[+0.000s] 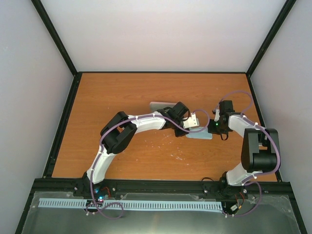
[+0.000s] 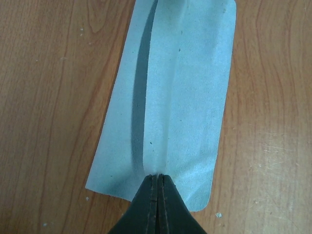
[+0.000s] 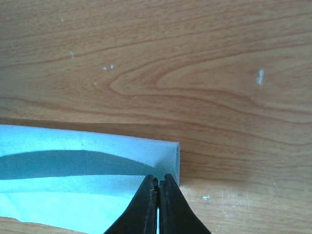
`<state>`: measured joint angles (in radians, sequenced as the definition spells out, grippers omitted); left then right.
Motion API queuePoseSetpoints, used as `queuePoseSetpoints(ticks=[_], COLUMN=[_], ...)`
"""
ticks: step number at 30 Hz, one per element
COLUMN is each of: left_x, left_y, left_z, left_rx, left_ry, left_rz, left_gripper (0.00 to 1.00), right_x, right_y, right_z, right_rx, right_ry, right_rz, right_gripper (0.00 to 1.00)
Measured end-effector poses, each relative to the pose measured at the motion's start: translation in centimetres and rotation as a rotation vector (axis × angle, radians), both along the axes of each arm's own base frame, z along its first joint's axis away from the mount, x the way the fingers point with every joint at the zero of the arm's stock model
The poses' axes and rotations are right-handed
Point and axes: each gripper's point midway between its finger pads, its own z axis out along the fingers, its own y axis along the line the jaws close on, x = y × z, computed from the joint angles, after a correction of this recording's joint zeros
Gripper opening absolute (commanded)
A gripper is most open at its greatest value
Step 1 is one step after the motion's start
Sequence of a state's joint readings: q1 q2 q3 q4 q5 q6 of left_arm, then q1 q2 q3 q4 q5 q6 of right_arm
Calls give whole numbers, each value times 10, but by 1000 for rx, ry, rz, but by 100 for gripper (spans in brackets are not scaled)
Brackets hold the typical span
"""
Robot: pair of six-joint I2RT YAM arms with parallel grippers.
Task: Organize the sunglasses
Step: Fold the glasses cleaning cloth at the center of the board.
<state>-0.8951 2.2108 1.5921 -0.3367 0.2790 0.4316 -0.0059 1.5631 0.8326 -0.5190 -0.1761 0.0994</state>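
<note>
The sunglasses are not in view in any frame. A flat light blue cloth [image 1: 201, 135] lies on the wooden table between my two grippers. My left gripper [image 1: 188, 129] is shut on one short end of the cloth [image 2: 190, 97], and a raised ridge runs along the cloth from its fingertips [image 2: 159, 175]. My right gripper [image 1: 211, 130] is shut on the opposite end [image 3: 157, 179], where the cloth [image 3: 73, 195] is lifted and curls over in a fold. A pale case [image 1: 160, 105] lies behind the left arm, partly hidden.
The wooden table [image 1: 122, 97] has black frame rails along its left [image 1: 62, 122] and right sides and white walls behind. Small white specks [image 3: 260, 75] dot the wood.
</note>
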Motion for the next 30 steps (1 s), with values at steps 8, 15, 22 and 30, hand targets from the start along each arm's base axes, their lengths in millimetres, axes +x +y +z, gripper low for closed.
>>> queuePoseSetpoints(ticks=[8,15,22,30], left_x=[-1,-3,-10,-20], left_y=[1,4,11,16], left_z=[-2,-6,-15,-13], left_rx=[4,12,33,37], left_ry=[2,9,26,33], left_rz=[-3,-4,-4,-3], left_gripper=[3,5,12,40], right_x=[-7,-12,-17,-11], right_y=[2,3,5,3], right_z=[-10,-11,-10,17], right_rx=[14,21,34,38], right_ry=[49,71,95,23], right_rz=[-3,-11,-20,-56], right_gripper=[3,14,19,37])
